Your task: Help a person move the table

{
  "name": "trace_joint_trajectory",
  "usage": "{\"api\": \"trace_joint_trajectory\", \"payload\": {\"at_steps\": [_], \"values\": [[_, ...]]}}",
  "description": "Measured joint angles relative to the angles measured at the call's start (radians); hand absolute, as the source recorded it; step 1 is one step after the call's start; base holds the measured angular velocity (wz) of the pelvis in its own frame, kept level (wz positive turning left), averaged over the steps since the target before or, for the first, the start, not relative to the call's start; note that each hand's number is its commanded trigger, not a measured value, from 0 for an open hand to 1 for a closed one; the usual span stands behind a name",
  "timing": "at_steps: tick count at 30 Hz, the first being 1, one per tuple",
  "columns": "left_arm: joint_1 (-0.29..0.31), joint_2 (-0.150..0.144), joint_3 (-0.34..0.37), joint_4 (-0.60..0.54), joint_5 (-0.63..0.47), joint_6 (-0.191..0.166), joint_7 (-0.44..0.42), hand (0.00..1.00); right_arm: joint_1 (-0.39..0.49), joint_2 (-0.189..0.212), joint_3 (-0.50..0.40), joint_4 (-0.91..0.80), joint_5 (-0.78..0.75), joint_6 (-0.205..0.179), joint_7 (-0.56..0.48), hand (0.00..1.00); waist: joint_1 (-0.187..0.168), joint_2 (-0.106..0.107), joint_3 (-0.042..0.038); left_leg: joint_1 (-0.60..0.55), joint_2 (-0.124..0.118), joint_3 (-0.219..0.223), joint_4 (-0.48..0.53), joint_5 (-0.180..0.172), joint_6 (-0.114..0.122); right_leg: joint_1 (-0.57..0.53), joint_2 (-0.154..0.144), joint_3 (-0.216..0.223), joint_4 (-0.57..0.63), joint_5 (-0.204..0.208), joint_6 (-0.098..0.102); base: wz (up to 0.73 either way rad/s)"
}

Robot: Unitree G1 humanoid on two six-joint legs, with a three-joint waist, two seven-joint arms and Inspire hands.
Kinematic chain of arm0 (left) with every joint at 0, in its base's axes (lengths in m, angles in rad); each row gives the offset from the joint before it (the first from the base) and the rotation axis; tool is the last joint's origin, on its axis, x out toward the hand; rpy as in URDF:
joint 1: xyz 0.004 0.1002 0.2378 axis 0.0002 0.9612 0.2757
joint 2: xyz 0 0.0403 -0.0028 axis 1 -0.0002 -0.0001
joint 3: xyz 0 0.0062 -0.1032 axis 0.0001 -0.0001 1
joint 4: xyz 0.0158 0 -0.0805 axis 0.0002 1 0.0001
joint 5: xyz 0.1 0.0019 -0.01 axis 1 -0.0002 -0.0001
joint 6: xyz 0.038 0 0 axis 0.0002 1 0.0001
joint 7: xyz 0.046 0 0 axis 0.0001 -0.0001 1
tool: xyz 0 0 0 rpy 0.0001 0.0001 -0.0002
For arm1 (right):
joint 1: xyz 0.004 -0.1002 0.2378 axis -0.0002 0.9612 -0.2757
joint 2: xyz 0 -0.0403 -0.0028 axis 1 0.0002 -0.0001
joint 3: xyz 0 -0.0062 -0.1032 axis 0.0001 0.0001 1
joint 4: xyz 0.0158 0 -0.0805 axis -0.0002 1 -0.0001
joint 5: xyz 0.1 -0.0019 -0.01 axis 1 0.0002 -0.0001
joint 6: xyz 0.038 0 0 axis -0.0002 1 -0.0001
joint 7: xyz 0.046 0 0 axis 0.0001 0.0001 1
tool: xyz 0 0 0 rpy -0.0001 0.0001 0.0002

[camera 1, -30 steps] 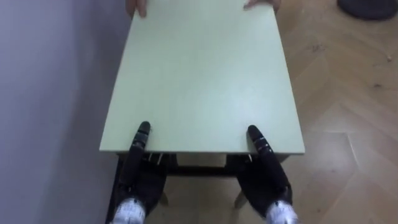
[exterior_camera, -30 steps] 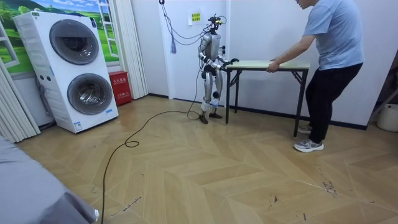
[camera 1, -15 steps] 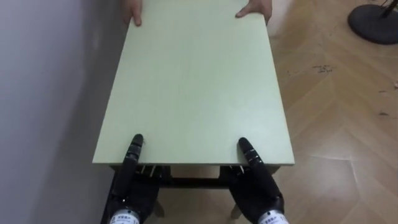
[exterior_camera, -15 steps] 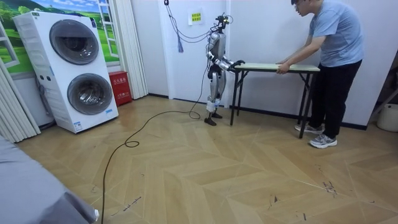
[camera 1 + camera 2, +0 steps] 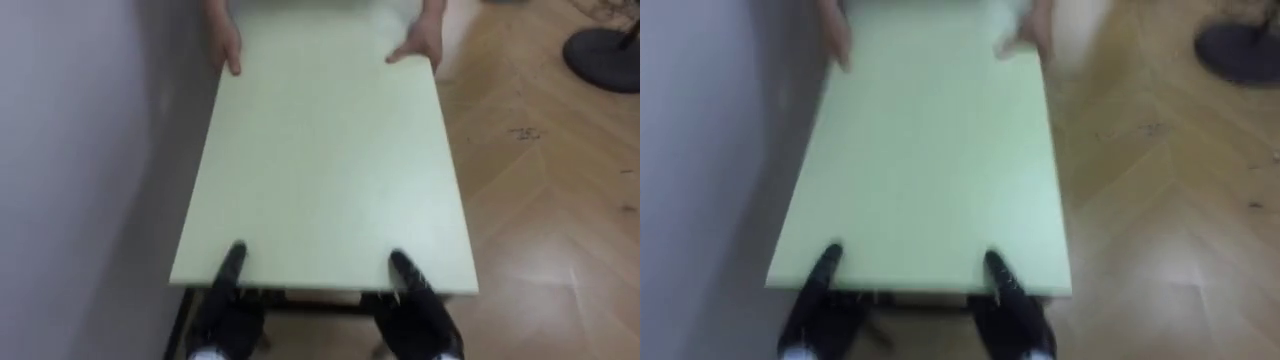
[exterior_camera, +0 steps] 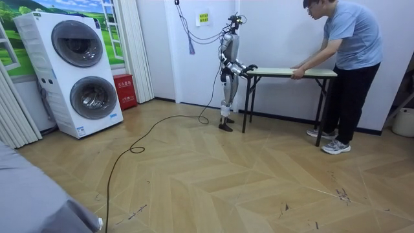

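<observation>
Standing upright, the robot holds both arms forward. Left hand (image 5: 232, 266) and right hand (image 5: 405, 273) clamp the table's (image 5: 330, 160) near edge by its corners, thumbs on top.

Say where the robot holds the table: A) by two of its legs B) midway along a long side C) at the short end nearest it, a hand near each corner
C: its left hand and right hand clasp the table at the near short edge; the person's hands hold the far end.
</observation>
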Motion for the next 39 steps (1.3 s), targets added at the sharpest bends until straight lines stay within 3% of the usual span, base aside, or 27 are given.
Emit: {"api": "trace_joint_trajectory", "payload": {"at_steps": [2, 3, 5, 6, 11, 16, 27, 36, 39], "values": [[-0.005, 0.017, -0.008, 0.045, 0.098, 0.010, -0.034, 0.29, 0.001, -0.015, -0.004, 0.013, -0.024, -0.005, 0.000, 0.31, 0.010, 0.005, -0.0008, 0.026, -0.012, 0.005, 0.000, -0.004, 0.007, 0.023, -0.008, -0.017, 0.001, -0.001, 0.002, -0.17], [-0.012, 0.025, -0.012, 0.049, 0.131, 0.014, -0.038, 0.00, -0.002, -0.022, -0.003, 0.012, -0.042, -0.008, 0.003, 0.25, 0.010, 0.009, -0.0008, 0.026, -0.014, 0.007, 0.000, -0.007, 0.010, 0.023, -0.011, -0.017, 0.002, -0.002, 0.003, -0.08], [-0.032, 0.048, -0.021, 0.057, 0.244, 0.021, -0.042, 0.00, -0.021, -0.039, 0.014, 0.012, -0.104, -0.006, 0.022, 0.17, 0.006, 0.020, 0.0028, 0.019, -0.013, 0.008, 0.000, -0.026, 0.024, 0.017, -0.009, -0.016, 0.006, -0.005, 0.004, -0.06], [-0.036, 0.054, -0.024, 0.057, 0.267, 0.023, -0.042, 0.00, -0.022, -0.043, 0.021, 0.012, -0.116, -0.006, 0.027, 0.00, 0.006, 0.020, 0.0030, 0.018, -0.013, 0.007, 0.000, -0.028, 0.025, 0.016, -0.009, -0.017, 0.010, -0.005, 0.004, 0.00], [-0.029, 0.083, -0.054, 0.061, 0.359, 0.043, -0.050, 0.00, -0.021, -0.048, 0.067, 0.009, -0.130, 0.002, 0.071, 0.00, 0.002, 0.007, -0.0086, 0.019, -0.014, 0.008, 0.012, -0.038, 0.029, 0.019, -0.013, -0.019, 0.022, -0.009, 0.004, 0.00], [-0.018, 0.105, -0.089, 0.079, 0.392, 0.081, -0.054, 0.00, -0.023, -0.056, 0.071, 0.001, -0.130, 0.001, 0.080, 0.00, -0.019, 0.006, -0.0091, 0.020, -0.013, 0.008, 0.020, -0.038, 0.029, 0.018, -0.013, -0.022, 0.025, -0.009, 0.006, 0.00], [-0.023, 0.107, -0.084, 0.078, 0.450, 0.082, -0.066, 0.00, -0.019, -0.085, 0.080, 0.004, -0.157, 0.002, 0.142, 0.00, -0.026, 0.006, -0.0095, 0.022, -0.012, 0.010, 0.008, -0.038, 0.028, 0.021, -0.013, -0.061, 0.018, -0.010, 0.006, 0.00], [-0.025, 0.134, -0.094, 0.086, 0.531, 0.094, -0.099, 0.00, -0.034, -0.107, 0.073, 0.089, -0.551, 0.023, 0.198, 0.00, -0.041, -0.006, -0.0029, 0.025, -0.011, 0.009, 0.004, -0.044, 0.030, 0.028, -0.014, -0.075, 0.016, -0.010, 0.007, 0.00], [-0.045, 0.147, -0.105, 0.158, 0.591, 0.098, -0.101, 0.00, -0.050, -0.117, 0.085, 0.127, -0.698, 0.023, 0.197, 0.00, -0.040, -0.009, -0.0050, 0.025, -0.011, 0.007, 0.005, -0.045, 0.030, 0.029, -0.014, -0.074, 0.016, -0.010, 0.007, 0.00]]}}
